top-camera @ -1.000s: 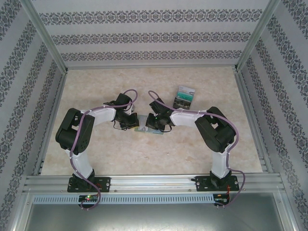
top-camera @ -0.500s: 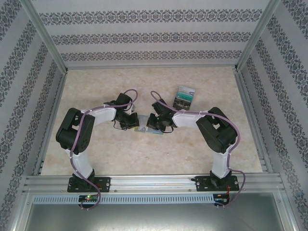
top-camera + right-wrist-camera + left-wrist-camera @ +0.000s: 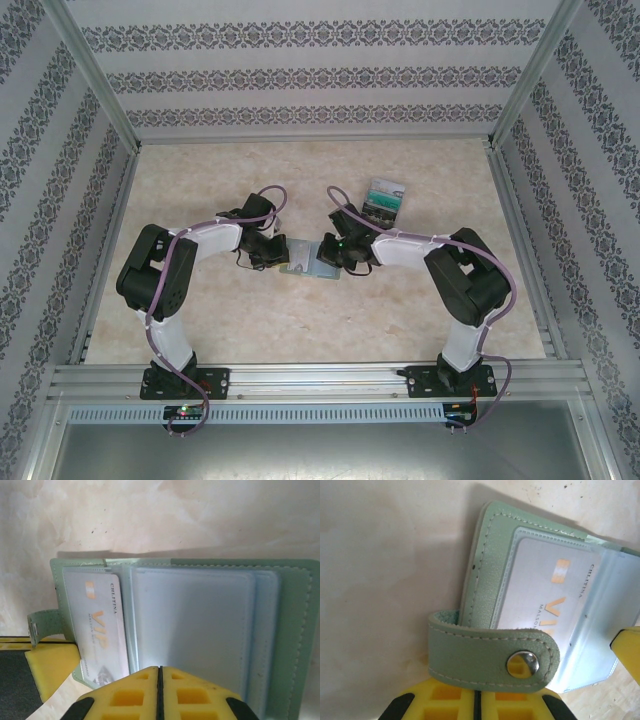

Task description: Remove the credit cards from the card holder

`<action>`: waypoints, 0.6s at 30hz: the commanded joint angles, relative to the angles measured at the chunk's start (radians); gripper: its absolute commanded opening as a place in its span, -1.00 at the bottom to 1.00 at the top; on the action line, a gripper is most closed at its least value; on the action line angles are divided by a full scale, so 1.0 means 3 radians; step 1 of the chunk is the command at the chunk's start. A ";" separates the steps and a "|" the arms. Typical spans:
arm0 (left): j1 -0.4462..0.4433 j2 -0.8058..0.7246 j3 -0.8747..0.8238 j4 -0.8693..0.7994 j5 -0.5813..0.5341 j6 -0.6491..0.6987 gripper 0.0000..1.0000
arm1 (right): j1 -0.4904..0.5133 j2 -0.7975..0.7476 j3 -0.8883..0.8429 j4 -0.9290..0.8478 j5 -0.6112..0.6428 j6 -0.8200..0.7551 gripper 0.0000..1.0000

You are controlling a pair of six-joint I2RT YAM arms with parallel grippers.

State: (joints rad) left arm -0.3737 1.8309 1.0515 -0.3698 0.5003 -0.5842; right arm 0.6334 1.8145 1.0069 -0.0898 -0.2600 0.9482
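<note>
Green card holder [image 3: 303, 256]: open, middle of the bench [image 3: 200, 200].
Credit cards [image 3: 383, 200]: stack out, far right; VIP card [image 3: 540, 595] not yet pulled.
Left gripper [image 3: 477, 705], right gripper [image 3: 160, 695]: jaws closed at the holder; pinching it? Can't tell.

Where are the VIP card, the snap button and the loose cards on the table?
VIP card [image 3: 95, 611], right wrist view, on its silvery face by the lettering.
snap button [image 3: 522, 663], left wrist view, on the metal dome.
loose cards [image 3: 382, 200], top external view, on the top card's print.
</note>
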 commanded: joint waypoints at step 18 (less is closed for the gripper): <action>-0.0135 0.0133 0.0204 -0.0210 0.0045 0.0145 -0.97 | 0.0077 0.0322 0.0254 -0.0384 0.0111 -0.0078 -0.85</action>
State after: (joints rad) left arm -0.3996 1.8519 1.0863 -0.3916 0.5194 -0.5678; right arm 0.6525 1.8843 1.0779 -0.1612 -0.2443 0.9287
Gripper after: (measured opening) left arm 0.047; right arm 0.076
